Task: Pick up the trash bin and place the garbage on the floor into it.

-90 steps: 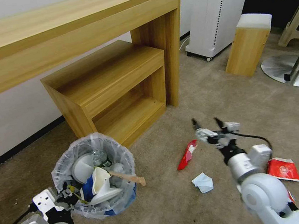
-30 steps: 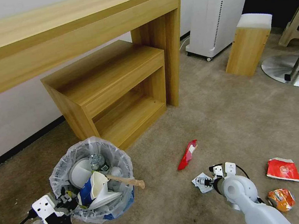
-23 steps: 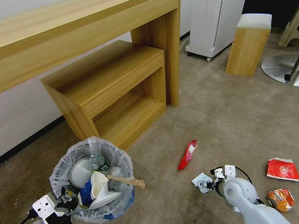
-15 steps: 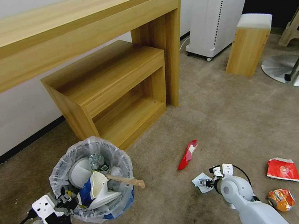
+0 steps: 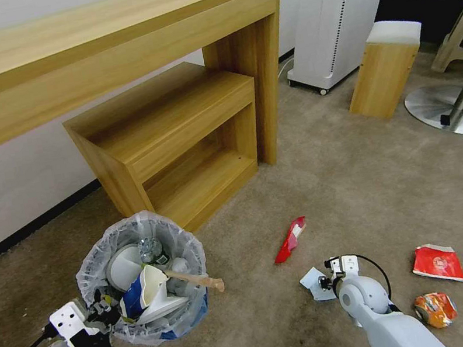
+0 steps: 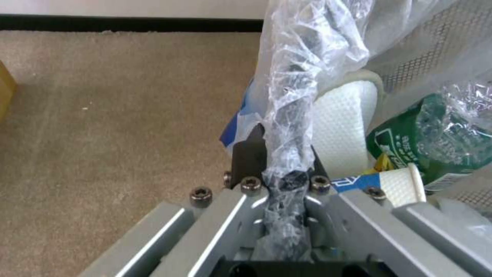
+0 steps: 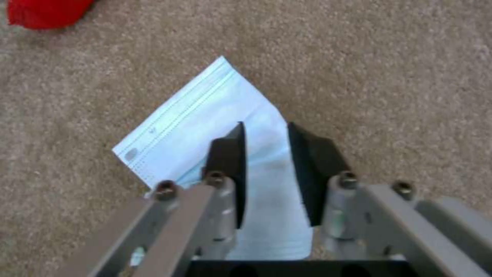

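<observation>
- Left end effector pinching trash bin liner at rim.
- Right end effector low on floor, fingers narrowly spread astride pale blue face mask.

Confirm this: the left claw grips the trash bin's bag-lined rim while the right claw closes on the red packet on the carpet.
Wrong item. The right claw straddles the pale blue face mask, not the red packet, as the right wrist view shows. The left claw does grip the trash bin rim.

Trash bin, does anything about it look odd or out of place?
Yes. A wooden stick juts over the trash bin rim instead of lying inside, and the left gripper clamps the bin's bag-covered rim.
</observation>
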### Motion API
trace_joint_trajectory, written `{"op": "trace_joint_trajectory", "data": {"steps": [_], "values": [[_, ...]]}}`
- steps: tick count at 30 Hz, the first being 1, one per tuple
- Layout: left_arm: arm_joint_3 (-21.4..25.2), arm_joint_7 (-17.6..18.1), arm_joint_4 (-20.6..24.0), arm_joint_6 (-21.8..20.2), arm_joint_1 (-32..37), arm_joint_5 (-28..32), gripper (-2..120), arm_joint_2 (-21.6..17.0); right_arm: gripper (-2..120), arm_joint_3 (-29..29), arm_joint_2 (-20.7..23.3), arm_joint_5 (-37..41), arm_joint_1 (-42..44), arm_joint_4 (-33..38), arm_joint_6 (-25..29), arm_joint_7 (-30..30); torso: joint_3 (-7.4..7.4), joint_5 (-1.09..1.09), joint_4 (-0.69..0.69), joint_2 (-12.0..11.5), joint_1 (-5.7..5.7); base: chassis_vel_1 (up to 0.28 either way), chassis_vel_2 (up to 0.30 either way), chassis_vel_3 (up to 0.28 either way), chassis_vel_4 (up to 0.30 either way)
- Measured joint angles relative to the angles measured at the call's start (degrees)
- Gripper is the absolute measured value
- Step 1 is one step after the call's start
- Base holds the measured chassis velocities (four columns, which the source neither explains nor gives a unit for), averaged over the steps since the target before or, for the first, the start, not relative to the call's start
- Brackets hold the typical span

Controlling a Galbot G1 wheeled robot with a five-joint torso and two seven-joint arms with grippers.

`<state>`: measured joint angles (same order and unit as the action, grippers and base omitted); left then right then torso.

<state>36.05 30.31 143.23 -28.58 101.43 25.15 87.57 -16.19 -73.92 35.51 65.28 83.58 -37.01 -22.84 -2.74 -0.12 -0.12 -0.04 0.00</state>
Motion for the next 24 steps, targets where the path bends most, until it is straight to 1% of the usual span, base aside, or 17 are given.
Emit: {"op": "trace_joint_trajectory", "data": {"steps": [1,4,5,6,8,9,10,11,12,13,14,16,17,18,20,21,24], "values": [[0.01,0.0,0.0,0.0,0.0,0.0,0,-0.05,17,0.04,0.0,-0.05,0.05,0.02,0.08,0.26,0.0,0.0,0.0,0.0,0.0,0.0,0.0,0.0,0.0],[0.06,0.0,0.0,-0.06,-0.02,0.01,0,-0.18,15,0.04,0.14,1.1,0.41,0.86,0.16,0.82,0.0,0.0,0.0,0.0,0.0,0.0,0.0,0.0,0.0],[0.06,0.0,0.0,-0.06,-0.02,0.01,0,-0.18,15,0.04,0.14,1.1,0.41,0.86,0.16,0.82,0.0,0.0,0.0,0.0,0.0,0.0,0.0,0.0,0.0],[0.09,0.0,0.0,-0.09,-0.04,0.02,0,-0.23,17,0.06,0.28,3.22,0.77,1.95,0.15,0.7,0.0,0.0,0.0,0.0,0.0,0.0,0.0,0.0,0.0],[0.16,0.0,0.0,-0.1,-0.13,0.05,0,-0.32,28,0.24,0.55,9.84,1.77,5.42,-0.79,-1.3,0.0,0.0,0.0,0.0,0.0,0.0,0.0,0.0,0.0],[0.16,0.0,0.0,-0.1,-0.13,0.05,0,-0.32,28,0.24,0.55,9.84,1.77,5.42,-0.79,-1.3,0.0,0.0,0.0,0.0,0.0,0.0,0.0,0.0,0.0],[0.17,0.0,0.0,-0.1,-0.2,0.05,0,-0.34,29,0.31,0.55,12.83,2.1,6.79,-1.46,-2.62,0.0,-0.01,0.0,0.0,0.0,0.0,0.0,0.0,0.0],[0.17,0.0,0.0,-0.1,-0.25,0.05,0,-0.34,36,0.35,0.43,16.57,2.37,8.39,-2.31,-4.68,0.01,-0.01,0.0,0.0,0.0,0.0,0.0,0.0,0.0],[0.17,0.0,0.0,-0.11,-0.28,0.05,0,-0.34,37,0.34,0.32,18.04,2.44,8.99,-2.65,-5.57,0.01,0.0,0.0,0.0,0.0,0.0,0.0,0.0,0.0],[0.16,0.0,0.0,-0.12,-0.35,0.06,0,-0.36,44,0.22,0.14,20.08,2.55,9.79,-3.05,-6.77,0.01,0.0,0.0,0.0,0.0,0.0,0.0,0.0,0.0],[0.16,0.0,0.0,-0.12,-0.35,0.06,0,-0.36,44,0.22,0.14,20.08,2.55,9.79,-3.05,-6.77,0.01,0.0,0.0,0.0,0.0,0.0,0.0,0.0,0.0],[0.31,-0.02,0.0,-0.17,-0.48,0.28,0,-0.59,56,-0.62,-0.18,23.43,2.91,10.27,-3.4,-8.9,0.0,0.0,0.0,0.0,0.0,0.0,0.0,0.0,0.0],[0.47,-0.02,0.0,-0.18,-0.49,0.41,0,-0.71,59,-1.18,-0.36,24.36,3.2,10.28,-3.4,-9.46,0.01,0.0,0.0,0.0,0.0,0.0,0.0,0.0,0.0],[0.47,-0.02,0.0,-0.18,-0.49,0.41,0,-0.71,59,-1.18,-0.36,24.36,3.2,10.28,-3.4,-9.46,0.01,0.0,0.0,0.0,0.0,0.0,0.0,0.0,0.0],[0.9,-0.02,0.0,-0.21,-0.5,0.79,0,-1.03,71,-2.73,-0.87,26.52,4.12,10.59,-3.4,-10.66,0.0,0.0,0.0,0.0,0.0,0.0,0.0,0.0,0.0],[0.9,-0.02,0.0,-0.21,-0.5,0.79,0,-1.03,71,-2.73,-0.87,26.52,4.12,10.59,-3.4,-10.66,0.0,0.0,0.0,0.0,0.0,0.0,0.0,0.0,0.0],[0.99,-0.02,0.0,-0.26,-0.77,1.04,0,-1.18,86,-4.88,-1.63,28.68,5.32,11.26,-3.36,-12.57,0.01,0.0,0.0,0.0,0.0,0.0,0.0,0.0,0.0]]}}
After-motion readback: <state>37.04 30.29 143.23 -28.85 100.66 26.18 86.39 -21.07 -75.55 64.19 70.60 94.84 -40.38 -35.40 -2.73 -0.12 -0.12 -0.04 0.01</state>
